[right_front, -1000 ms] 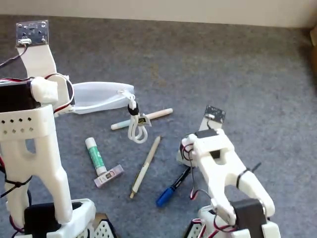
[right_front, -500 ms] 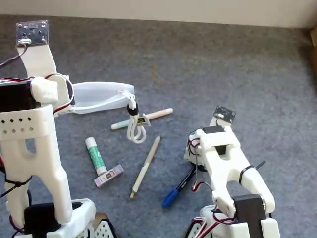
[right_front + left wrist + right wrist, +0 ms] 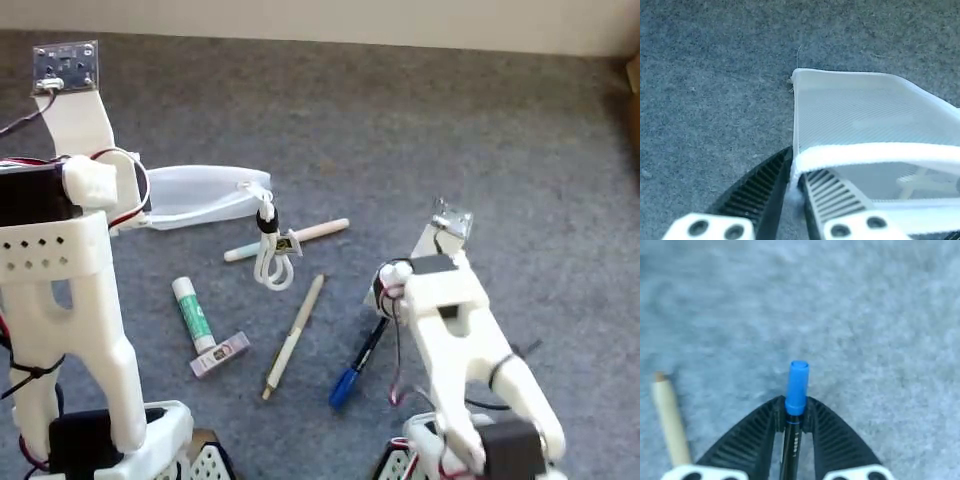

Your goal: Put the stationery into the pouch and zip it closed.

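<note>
My left gripper (image 3: 792, 162) is shut on the rim of the translucent white pouch (image 3: 865, 112), which hangs open above the carpet (image 3: 200, 193) with its white cord zip pull (image 3: 275, 258) at the near end. My right gripper (image 3: 795, 407) is shut on a black pen with a blue cap (image 3: 797, 382). That pen (image 3: 357, 365) slants under the right arm, cap toward the front. A cream pencil (image 3: 294, 337), a cream pen with a mint end (image 3: 290, 239), a glue stick (image 3: 190, 312) and a small eraser (image 3: 220, 354) lie loose between the arms.
Grey carpet covers the whole work area, with open floor to the back and right. The cream pencil's tip (image 3: 667, 415) lies close beside the right gripper. The left arm's tall white body (image 3: 60, 280) stands over the pouch's left end.
The right arm has shifted slightly right and its wrist has tipped up. The blue-capped pen in its fingers has moved a little back. The left arm and pouch stayed still.
</note>
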`<act>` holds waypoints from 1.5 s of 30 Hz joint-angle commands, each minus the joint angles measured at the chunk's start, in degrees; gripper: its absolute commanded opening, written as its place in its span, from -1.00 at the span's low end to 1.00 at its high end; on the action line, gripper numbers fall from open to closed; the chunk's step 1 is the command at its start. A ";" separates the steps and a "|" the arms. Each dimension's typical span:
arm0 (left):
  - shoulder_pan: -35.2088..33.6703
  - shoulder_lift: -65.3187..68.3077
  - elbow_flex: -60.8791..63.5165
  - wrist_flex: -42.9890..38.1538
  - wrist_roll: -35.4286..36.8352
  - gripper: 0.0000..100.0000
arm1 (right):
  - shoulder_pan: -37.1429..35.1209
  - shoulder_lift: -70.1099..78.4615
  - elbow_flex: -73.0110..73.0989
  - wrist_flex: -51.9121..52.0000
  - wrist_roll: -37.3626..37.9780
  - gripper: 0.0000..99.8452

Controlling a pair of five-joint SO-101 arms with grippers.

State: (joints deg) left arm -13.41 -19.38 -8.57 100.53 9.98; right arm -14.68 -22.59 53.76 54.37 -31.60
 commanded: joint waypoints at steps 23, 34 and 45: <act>-0.40 -0.66 1.45 0.35 -0.53 -0.98 | 0.13 -38.20 11.91 -0.66 6.86 -0.99; -0.40 -0.66 1.54 0.35 -0.53 -0.98 | 0.04 -45.23 12.00 -0.75 7.03 -0.99; -0.40 -0.66 1.54 0.35 -0.53 -0.98 | 0.04 -51.56 12.00 -1.01 11.43 -0.99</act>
State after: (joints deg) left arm -13.41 -19.65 -7.16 100.53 9.98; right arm -14.59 -71.38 66.86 54.64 -21.32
